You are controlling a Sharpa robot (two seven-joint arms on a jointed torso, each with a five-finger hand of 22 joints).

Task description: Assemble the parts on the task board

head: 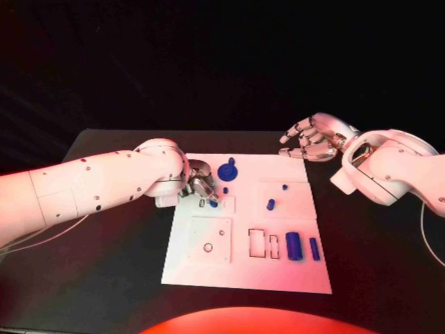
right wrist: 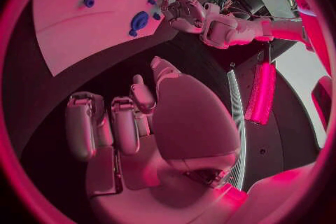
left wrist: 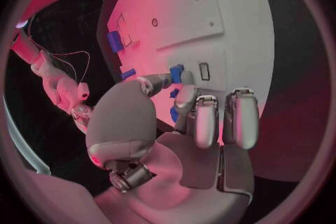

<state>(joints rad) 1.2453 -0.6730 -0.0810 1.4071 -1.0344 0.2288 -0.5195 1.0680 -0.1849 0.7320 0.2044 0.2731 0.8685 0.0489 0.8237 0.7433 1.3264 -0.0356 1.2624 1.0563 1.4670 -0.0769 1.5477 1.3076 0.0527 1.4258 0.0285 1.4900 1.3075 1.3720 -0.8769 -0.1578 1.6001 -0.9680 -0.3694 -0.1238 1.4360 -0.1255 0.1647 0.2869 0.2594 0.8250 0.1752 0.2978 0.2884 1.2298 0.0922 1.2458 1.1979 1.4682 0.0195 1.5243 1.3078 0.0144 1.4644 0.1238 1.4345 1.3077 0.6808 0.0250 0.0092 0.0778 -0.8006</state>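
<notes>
So the black table [head: 102, 278] takes up most of the head view, and the white board [head: 247, 271] sits in the middle of it with its cutouts and slots on show.

Left arm [head: 92, 184] comes in across the table, and the left hand [head: 195, 182] is down on the board's upper left area. From the left wrist view, that hand [left wrist: 203, 117] has its thumb and a finger closed around a small blue piece [left wrist: 176, 74], right by a little rectangular slot; the other fingers are lined up next to it, not spread. In the head view the piece shows as a bit of blue [head: 213, 203] at the fingertips, touching or just above the board, can't tell which.

Right arm [head: 403, 174] is off past the board's upper right corner. The right hand [head: 311, 139] hovers over the bare table with nothing in it, fingers loosely curved and apart. The right wrist view backs that up: the hand [right wrist: 133, 117] is empty, over dark table beside the board edge.

Smaller stuff: a round blue knob-like part [head: 227, 170] near the board's top edge, just beside the left hand. Two blue cylinders [head: 294, 245] lie side by side near the board's right edge. A small blue peg [head: 270, 204] stands around the middle right.
</notes>
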